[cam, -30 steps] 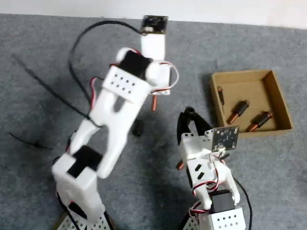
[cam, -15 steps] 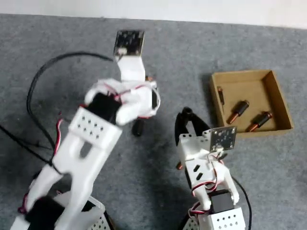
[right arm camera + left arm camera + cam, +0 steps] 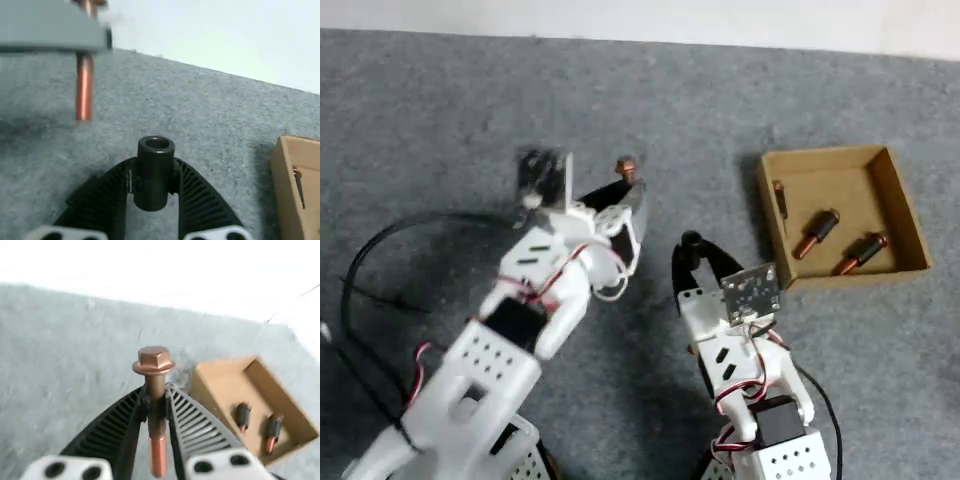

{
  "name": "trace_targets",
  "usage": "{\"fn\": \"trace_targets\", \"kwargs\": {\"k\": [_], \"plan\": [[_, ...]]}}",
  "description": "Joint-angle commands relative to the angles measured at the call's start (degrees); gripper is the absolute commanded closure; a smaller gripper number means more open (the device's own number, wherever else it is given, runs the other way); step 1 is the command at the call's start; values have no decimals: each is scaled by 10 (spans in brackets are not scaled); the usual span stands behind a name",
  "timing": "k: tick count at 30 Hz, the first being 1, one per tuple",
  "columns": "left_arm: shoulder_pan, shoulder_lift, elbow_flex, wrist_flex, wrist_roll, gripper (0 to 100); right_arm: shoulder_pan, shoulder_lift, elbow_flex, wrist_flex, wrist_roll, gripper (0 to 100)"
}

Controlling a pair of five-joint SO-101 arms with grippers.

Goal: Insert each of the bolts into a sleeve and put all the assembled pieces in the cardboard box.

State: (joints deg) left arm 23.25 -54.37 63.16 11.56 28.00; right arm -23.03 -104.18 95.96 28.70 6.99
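You count, per kind: cardboard box (image 3: 825, 154), one; empty sleeve (image 3: 153, 172), two; bare bolt (image 3: 153, 361), three; assembled piece (image 3: 817, 232), two.

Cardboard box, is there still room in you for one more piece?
Yes. The cardboard box has bare floor along its far wall, beyond the two assembled pieces. The near half is crowded; a thin copper piece lies along one side wall.

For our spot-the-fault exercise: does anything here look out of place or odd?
Yes. In the cardboard box, a thin bare bolt lies along the wall nearest the arms, seemingly unsleeved, unlike the two sleeved pieces beside it. The held bolt in the left tool and the sleeve in the right tool look normal.
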Motion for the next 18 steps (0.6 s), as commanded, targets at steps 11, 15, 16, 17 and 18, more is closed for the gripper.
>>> {"fn": "trace_targets", "kwargs": {"k": [11, 15, 16, 17, 18], "plan": [[67, -134, 118, -117, -4, 995, -64, -11, 66, 8, 113, 994], [78, -136, 144, -154, -4, 995, -75, -11, 66, 7, 114, 994], [78, -136, 149, -164, -4, 995, -75, -11, 66, 7, 115, 994], [78, -137, 154, -173, -4, 995, -76, -11, 66, 7, 115, 994], [78, -138, 160, -183, -4, 995, -76, -11, 66, 7, 115, 994]]}}
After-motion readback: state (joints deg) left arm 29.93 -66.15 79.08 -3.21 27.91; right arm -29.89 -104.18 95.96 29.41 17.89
